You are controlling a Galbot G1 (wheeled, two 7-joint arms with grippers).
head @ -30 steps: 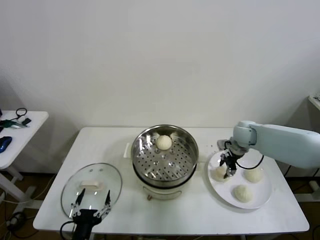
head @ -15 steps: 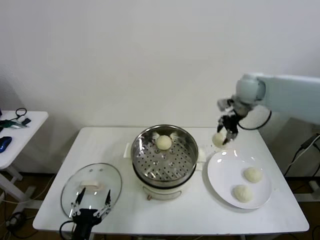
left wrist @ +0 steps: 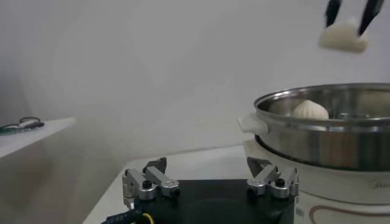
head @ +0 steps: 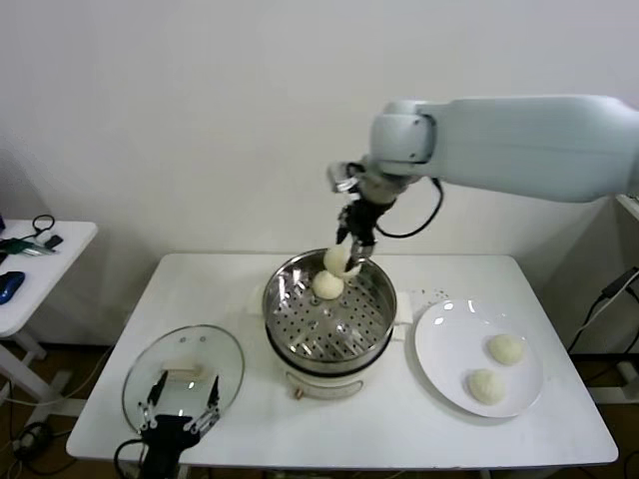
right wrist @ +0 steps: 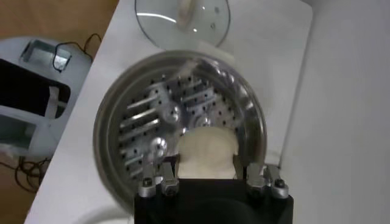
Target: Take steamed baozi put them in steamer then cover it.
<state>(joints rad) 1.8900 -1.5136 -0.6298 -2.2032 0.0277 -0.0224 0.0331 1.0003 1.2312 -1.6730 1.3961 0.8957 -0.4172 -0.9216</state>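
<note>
steamer [head: 329, 319] uncovered, one baozi [head: 327, 285] at its far edge

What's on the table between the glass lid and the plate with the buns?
The steamer sits between the lid and the plate, with one bun inside; the head view shows it.

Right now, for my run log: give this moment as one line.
right gripper: shut on baozi, above steamer | one bun in basket | two on plate | lid off | left gripper: open, parked
</note>
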